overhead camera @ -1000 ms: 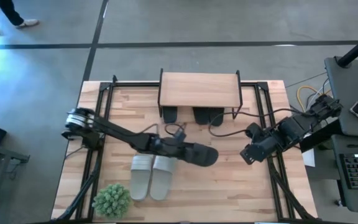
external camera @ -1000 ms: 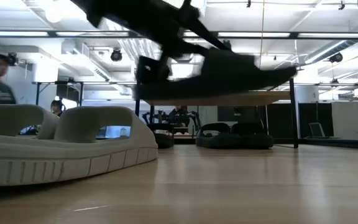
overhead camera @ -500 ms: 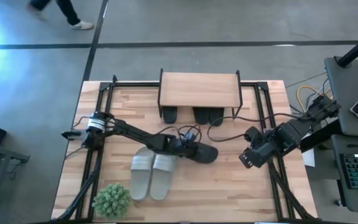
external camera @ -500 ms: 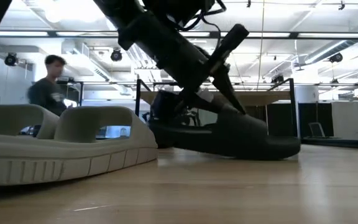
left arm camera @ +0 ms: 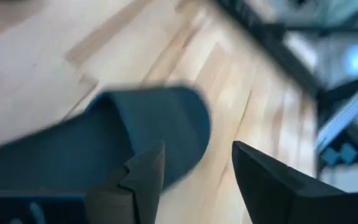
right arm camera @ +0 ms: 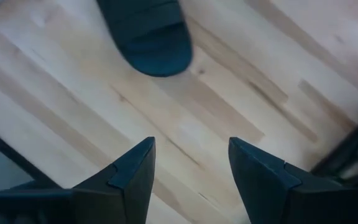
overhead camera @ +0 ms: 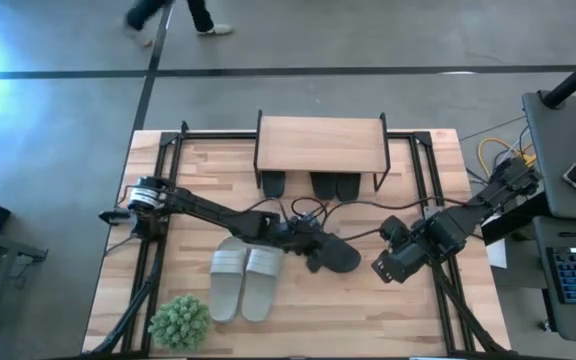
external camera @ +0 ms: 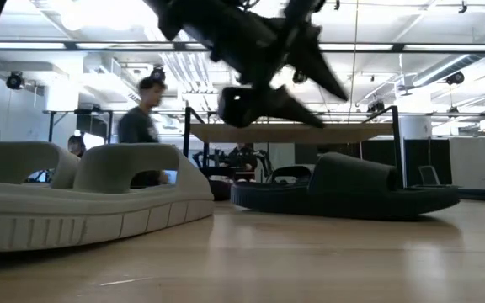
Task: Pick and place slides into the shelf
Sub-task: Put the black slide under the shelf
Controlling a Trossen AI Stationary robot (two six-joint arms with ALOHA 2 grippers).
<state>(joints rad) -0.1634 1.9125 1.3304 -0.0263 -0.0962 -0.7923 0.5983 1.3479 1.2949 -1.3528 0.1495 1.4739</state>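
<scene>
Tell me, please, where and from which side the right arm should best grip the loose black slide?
Probably the wide strap of the black slide, taken from above. It lies flat on its sole with the strap arching over it in the low view. The right end effector waits open beside it; the left end effector hovers open above.

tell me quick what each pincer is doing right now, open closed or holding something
Left pincer: open, empty, just above the black slide lying on the table.
Right pincer: open, empty, facing that slide's end.
</scene>
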